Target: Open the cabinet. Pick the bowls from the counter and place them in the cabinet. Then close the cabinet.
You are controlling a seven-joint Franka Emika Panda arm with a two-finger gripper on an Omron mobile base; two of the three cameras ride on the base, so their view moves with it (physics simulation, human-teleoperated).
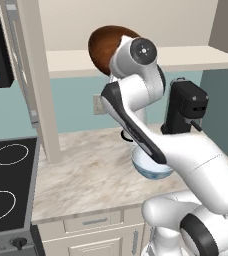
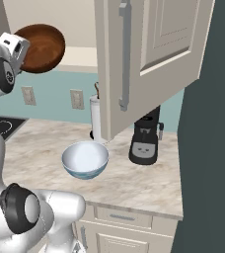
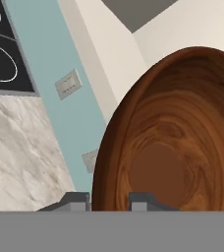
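Wooden bowl [image 2: 41, 47] lifted, open cabinet door [image 2: 149, 59] seemingly near

Cabinet [image 2: 154, 54] door swung open over counter [image 1: 86, 170]; shelf mouth clear; coffee machine [image 2: 145, 141] under door.

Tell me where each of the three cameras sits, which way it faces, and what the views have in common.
Left base view: behind the arm on its left, looking forward and down over the counter; the white arm rises from the lower right.
Right base view: behind the arm on its right, looking at the open cabinet door; the arm shows at the left edge.
Hand view: on the hand, looking along the claw, shut on the brown bowl.
Shared: both base views show the white bowl and the brown bowl raised.
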